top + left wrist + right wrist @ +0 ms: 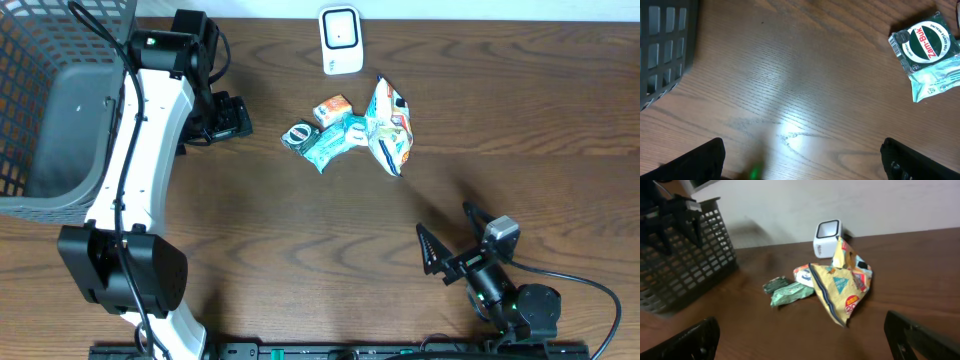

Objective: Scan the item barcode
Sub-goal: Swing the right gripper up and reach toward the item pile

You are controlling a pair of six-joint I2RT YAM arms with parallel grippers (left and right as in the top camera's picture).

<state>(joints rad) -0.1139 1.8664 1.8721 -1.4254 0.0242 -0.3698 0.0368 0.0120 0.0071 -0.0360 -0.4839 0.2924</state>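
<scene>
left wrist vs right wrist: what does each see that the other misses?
Left wrist only: the readable Zam-Buk label on the green packet. Right wrist only: the white scanner, the yellow snack bag and a small orange packet. Both: the green packet, the mesh basket and the wooden table.

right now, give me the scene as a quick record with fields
scanner: white, at the far edge of the table
items: bag, green packet, Zam-Buk pack, orange box, heaped just before the scanner
basket: grey, far left
left gripper: open, empty, over bare wood beside the heap
right gripper: open, empty, facing the heap
scan: not yet begun
</scene>
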